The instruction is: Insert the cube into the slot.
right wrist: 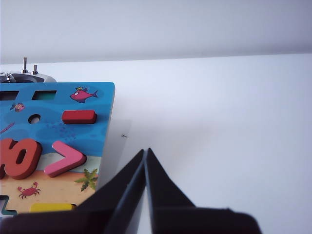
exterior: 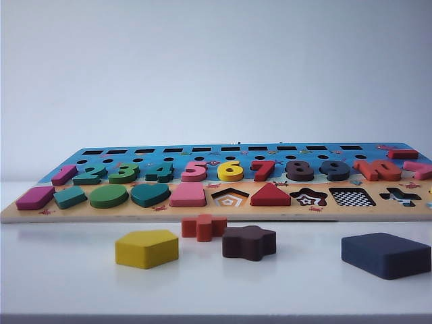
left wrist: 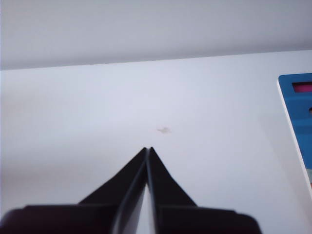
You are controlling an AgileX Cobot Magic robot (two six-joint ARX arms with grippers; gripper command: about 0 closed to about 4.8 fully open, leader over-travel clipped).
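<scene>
We keep the left gripper (left wrist: pixel 147 151) and right gripper (right wrist: pixel 146 152) clenched, empty, away from the cube (exterior: pixel 385 254) lying near-right before the slot (exterior: pixel 352 197); tilted entry could jam its corners.

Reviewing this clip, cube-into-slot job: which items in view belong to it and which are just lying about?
Belongs to the job:
- cube, loose in front of the board
- slot, checkerboard floor, empty
- left gripper and right gripper, both shut, holding nothing

Just lying about:
- yellow pentagon block
- orange cross block
- brown star-like block
</scene>
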